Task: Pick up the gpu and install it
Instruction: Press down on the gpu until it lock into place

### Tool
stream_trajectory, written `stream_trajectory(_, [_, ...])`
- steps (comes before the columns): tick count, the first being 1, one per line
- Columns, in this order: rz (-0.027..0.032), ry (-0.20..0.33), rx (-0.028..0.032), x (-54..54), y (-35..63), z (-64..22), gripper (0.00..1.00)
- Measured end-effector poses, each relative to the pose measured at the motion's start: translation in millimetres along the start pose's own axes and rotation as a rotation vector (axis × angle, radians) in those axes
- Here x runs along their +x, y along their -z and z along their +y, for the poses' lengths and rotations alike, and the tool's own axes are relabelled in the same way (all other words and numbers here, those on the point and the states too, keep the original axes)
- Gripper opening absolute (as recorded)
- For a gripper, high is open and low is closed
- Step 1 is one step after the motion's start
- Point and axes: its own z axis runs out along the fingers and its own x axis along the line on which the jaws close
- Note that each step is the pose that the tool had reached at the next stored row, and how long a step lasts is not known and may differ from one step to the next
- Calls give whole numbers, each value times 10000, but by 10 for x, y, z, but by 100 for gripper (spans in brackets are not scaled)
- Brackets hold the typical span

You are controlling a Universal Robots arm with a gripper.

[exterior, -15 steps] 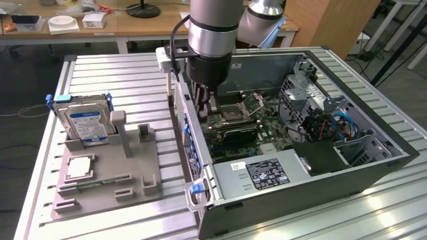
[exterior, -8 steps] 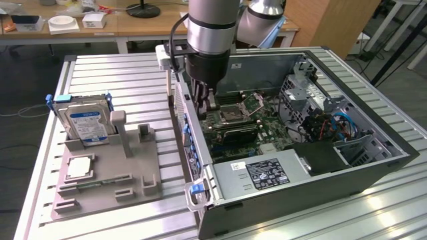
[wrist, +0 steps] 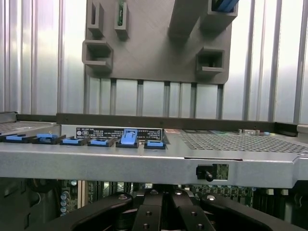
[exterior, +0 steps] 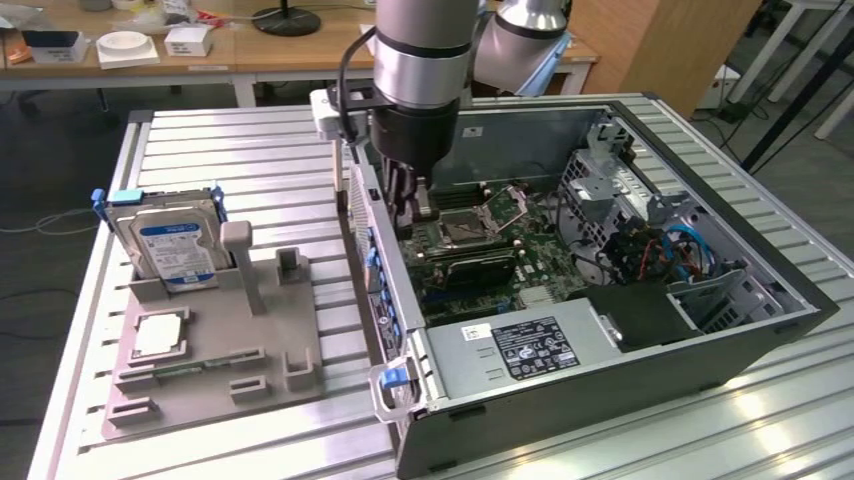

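My arm reaches down into the open black computer case [exterior: 747, 335], which lies on its side on the ribbed aluminium counter [exterior: 200, 140]. My end effector [exterior: 422, 212] is low inside the case. It sits just beside the perforated silver rear wall [exterior: 356, 200] and right over the green motherboard [exterior: 497, 250], next to the square processor socket [exterior: 461, 228].

The fingers are drawn fully together. In the wrist view the black linkages meet at the middle [wrist: 161, 192], under the grey metal rear panel [wrist: 144, 161] with its row of blue plastic clips [wrist: 127, 137].

The gpu, a thin dark circuit card, is hard to separate from the dark fingers and the board behind them. The black card between my gripper and the power supply is probably it, standing on the motherboard near the rear wall. I cannot tell whether I am pinching it.

Towards the exterior view's left, well apart from the case, a grey moulded fixture tray [exterior: 200, 385] rests on the counter. It holds a thick silver hard drive with a blue-white label [exterior: 167, 250] standing upright. A grey power supply with a black label [exterior: 534, 345] fills the near corner of the case.
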Motion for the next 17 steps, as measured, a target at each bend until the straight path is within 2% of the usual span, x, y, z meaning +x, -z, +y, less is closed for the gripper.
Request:
stream_trajectory(6, [35, -2, -2, 1, 1, 10, 11])
stream_trajectory(9, [83, -5, -2, 1, 0, 15, 11])
stream_trajectory(11, [137, -6, -2, 1, -1, 17, 11])
stream_trajectory(16, [331, -8, -11, 1, 0, 21, 11])
stream_trajectory(17, [353, -7, -11, 2, 0, 21, 11])
